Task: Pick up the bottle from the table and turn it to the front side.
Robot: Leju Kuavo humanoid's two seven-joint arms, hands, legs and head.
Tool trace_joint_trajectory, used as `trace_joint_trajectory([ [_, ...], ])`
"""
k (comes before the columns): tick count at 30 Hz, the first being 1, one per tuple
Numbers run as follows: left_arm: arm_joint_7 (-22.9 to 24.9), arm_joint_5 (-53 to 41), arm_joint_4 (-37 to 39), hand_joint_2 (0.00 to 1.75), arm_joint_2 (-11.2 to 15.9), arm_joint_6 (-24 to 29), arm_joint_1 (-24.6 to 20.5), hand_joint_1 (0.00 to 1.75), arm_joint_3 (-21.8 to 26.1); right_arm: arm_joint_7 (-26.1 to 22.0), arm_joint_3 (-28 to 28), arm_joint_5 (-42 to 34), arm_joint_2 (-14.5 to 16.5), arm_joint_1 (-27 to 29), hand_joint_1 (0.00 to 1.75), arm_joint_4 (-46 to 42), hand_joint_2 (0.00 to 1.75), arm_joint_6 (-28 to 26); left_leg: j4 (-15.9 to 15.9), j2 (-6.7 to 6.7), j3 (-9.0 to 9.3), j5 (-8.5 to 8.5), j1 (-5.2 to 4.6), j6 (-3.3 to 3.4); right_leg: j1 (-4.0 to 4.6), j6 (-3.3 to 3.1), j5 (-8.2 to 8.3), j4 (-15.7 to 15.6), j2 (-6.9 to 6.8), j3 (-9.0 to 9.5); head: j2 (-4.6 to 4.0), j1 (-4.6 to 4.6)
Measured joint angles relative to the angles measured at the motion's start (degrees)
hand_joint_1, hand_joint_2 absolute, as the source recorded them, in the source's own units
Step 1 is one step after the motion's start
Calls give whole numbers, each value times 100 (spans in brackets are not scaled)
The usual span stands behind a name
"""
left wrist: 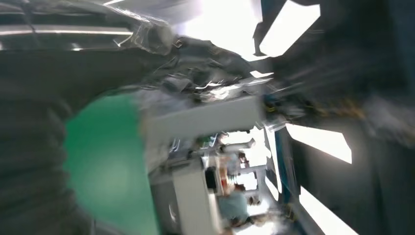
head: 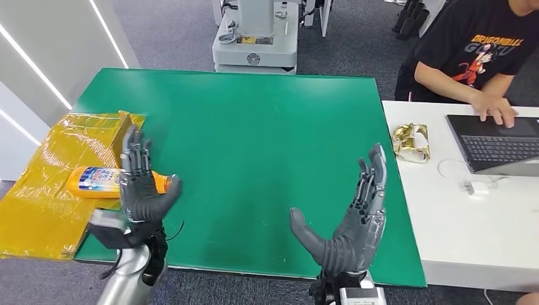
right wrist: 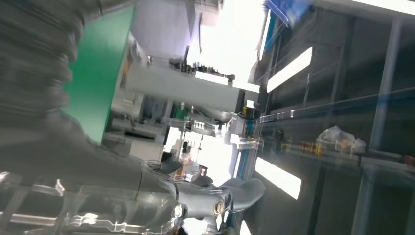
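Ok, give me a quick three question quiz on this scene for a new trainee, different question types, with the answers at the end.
1. True or false: the left hand has already lifted the orange bottle off the table.
2. Multiple choice: the bottle lies on A) the white desk, B) the yellow plastic sheet, C) the laptop.
3. Fill in: the right hand is raised over the ______ mat, holding nothing.

Key
1. False: the bottle lies on its side, and the hand is open in front of it.
2. B.
3. Green.
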Motion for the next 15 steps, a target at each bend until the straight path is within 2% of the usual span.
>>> trace_joint_trajectory([
  [2, 1, 1001, -170, 175, -350, 16, 36, 0, -57, -9, -36, -36, 6, 14, 0, 3, 175, -9, 3, 5, 0, 1, -4, 9, -1, 8, 1, -4, 4, -3, 0, -1],
  [3, 0, 1023, -232, 175, -468, -81, 58, 0, -65, -13, -46, -53, 8, 16, 0, 8, 175, -10, 3, 2, -2, 3, -3, 12, 0, 9, 1, -4, 0, -3, 0, 0],
  [8, 0, -176, -391, 175, -838, -260, 89, 0, -73, -55, -59, -193, 14, 14, 0, 51, 175, -8, 0, 0, -3, 5, -2, 14, 3, 9, 1, -3, -1, -4, 0, -2],
  [15, 0, -332, -408, 175, -1080, -288, 149, 0, -72, -100, -59, -289, 35, 3, 0, 144, 175, -10, -1, 0, -3, 6, 6, 14, 12, 8, 0, -2, -1, -4, 0, -1],
])
